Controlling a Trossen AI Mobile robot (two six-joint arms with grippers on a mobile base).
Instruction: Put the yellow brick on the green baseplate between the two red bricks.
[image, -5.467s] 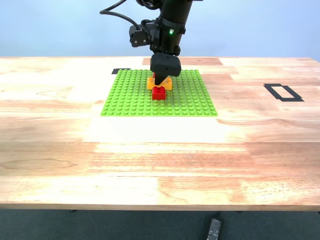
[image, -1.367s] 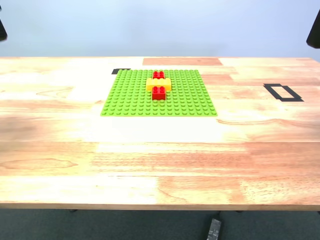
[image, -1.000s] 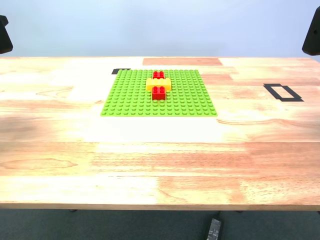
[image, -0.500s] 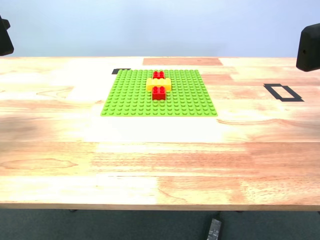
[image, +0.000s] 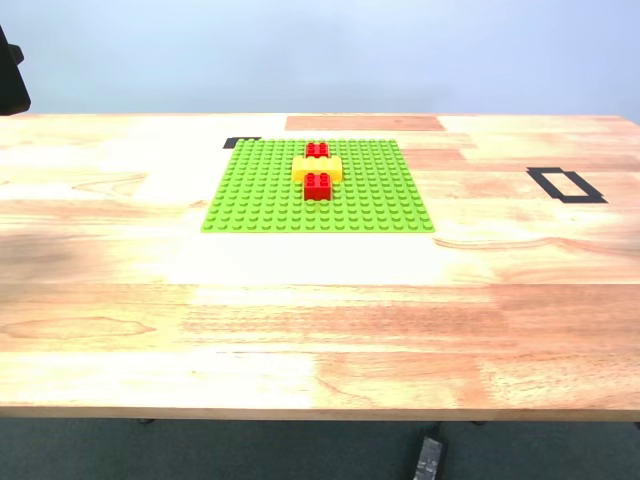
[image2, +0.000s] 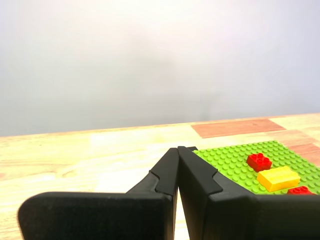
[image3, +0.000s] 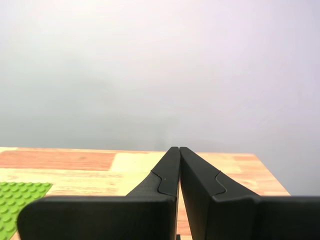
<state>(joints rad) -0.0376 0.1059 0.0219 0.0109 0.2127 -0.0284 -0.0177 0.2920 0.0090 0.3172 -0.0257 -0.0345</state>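
The first gripper (image2: 177, 150) and the second gripper (image3: 179, 150) both have jaws pressed together on nothing, raised off the table (image: 320, 320). Farther back, at upper centre of the exterior view, the yellow brick (image: 317, 168) sits on the green baseplate (image: 260, 195) between the two red bricks (image: 318, 185); the task looks finished.

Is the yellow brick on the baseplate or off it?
On: the yellow brick sits on the green baseplate between the two red bricks.

Yellow brick (image: 317, 168) on green baseplate (image: 260, 195), between two red bricks (image: 318, 185).
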